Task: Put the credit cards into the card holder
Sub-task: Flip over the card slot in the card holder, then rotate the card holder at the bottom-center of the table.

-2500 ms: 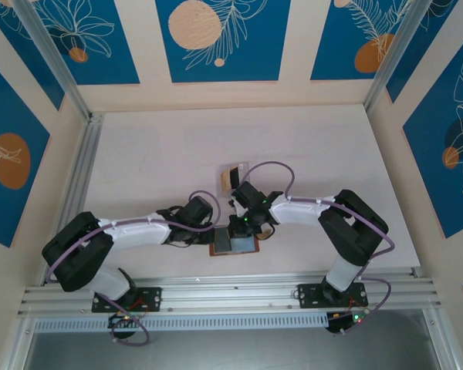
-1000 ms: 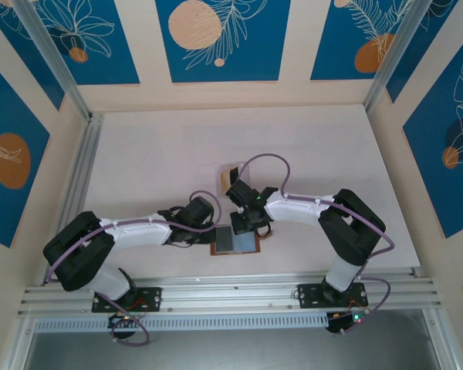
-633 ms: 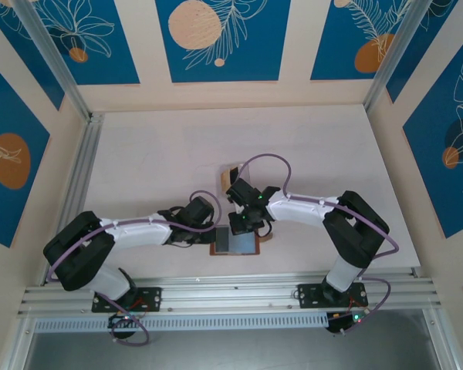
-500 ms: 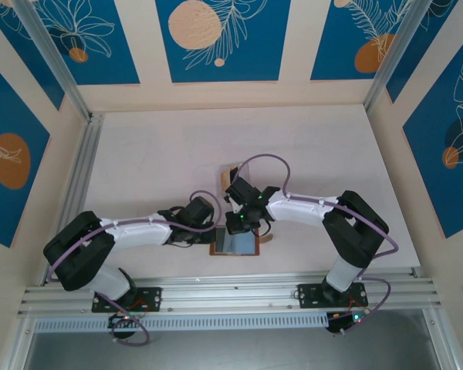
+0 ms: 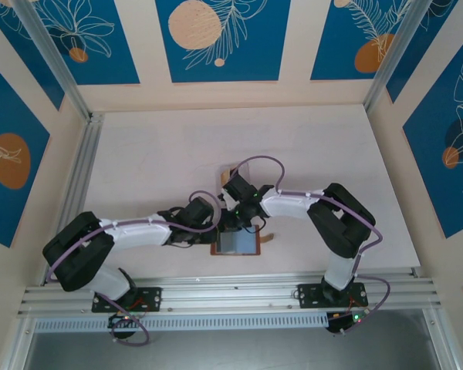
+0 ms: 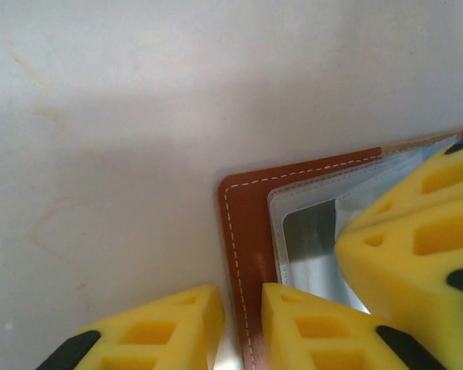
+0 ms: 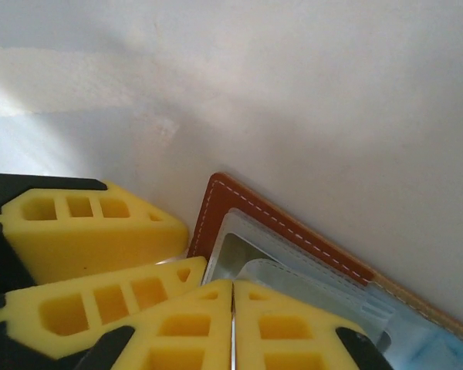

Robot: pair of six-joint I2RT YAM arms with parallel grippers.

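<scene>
One open card holder (image 5: 235, 243)

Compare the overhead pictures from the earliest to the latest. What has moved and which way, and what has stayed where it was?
The right arm swung left, carrying the right tool from over the middle of the card holder to its far left corner, close beside the left tool. Nothing was visibly picked up or let go. The card holder, lying open, and the left tool at its left edge stayed put.
</scene>
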